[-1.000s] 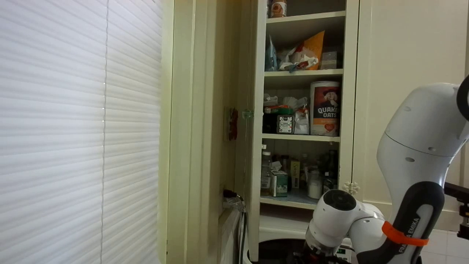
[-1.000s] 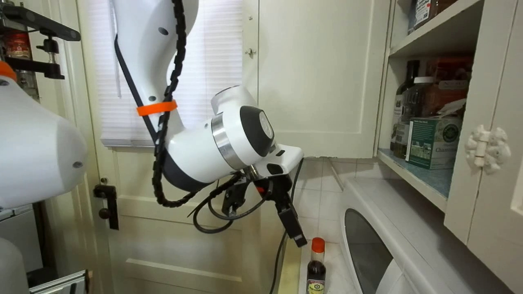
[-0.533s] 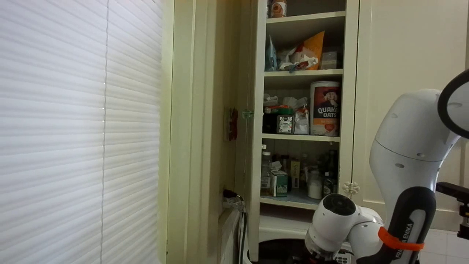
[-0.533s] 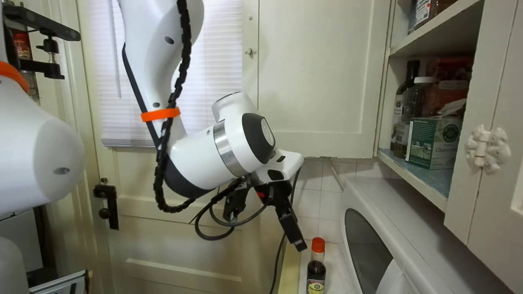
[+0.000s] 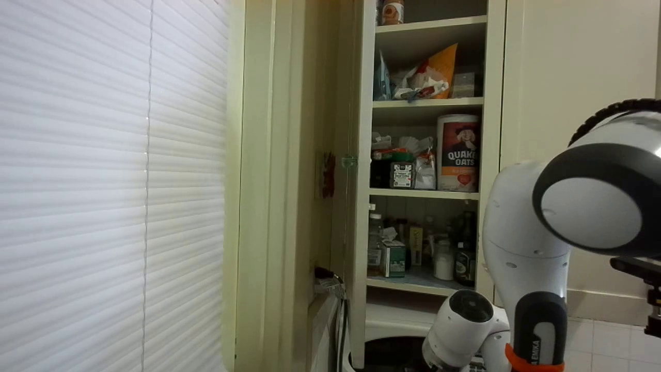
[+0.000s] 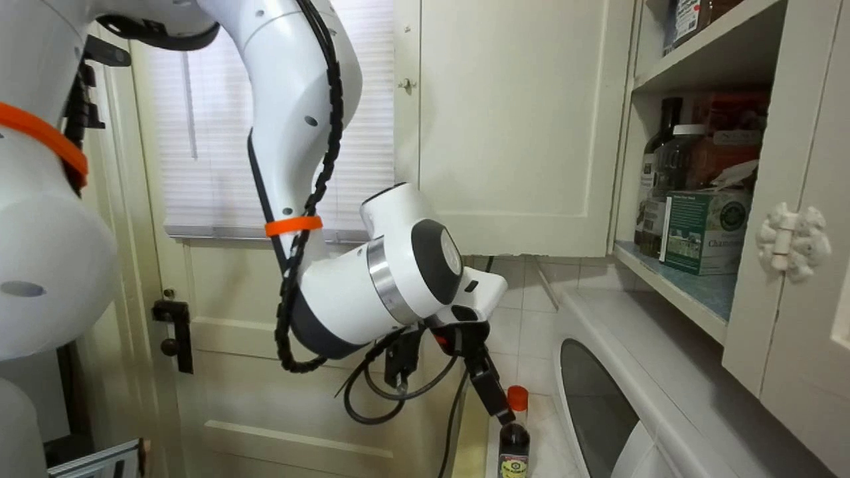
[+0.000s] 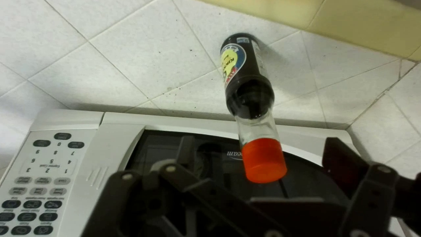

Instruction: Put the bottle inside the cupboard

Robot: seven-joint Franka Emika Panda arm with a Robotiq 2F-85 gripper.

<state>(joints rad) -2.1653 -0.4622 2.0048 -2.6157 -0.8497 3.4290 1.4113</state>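
Down on the white tiled counter stands the bottle, upright, and I have the gripper angled down at its upper end. The wrist view gives me two fingers spread wide, with the red cap showing between them and a gap on either side. Seen from the wrist, the base lies farthest from me and the cap points back towards the gripper. In an exterior view one finger slants down to the bottle, its tip overlapping the edge of the clear neck just below the cap; whether it touches the glass, I cannot tell. Nor can I judge how far the neck sits between the two. Near the bottle is the front of the microwave. Higher up, well apart from my gripper, I see the cupboard in both exterior views, its shelves stocked; an oats canister stands on one shelf, a green box on a lower one.
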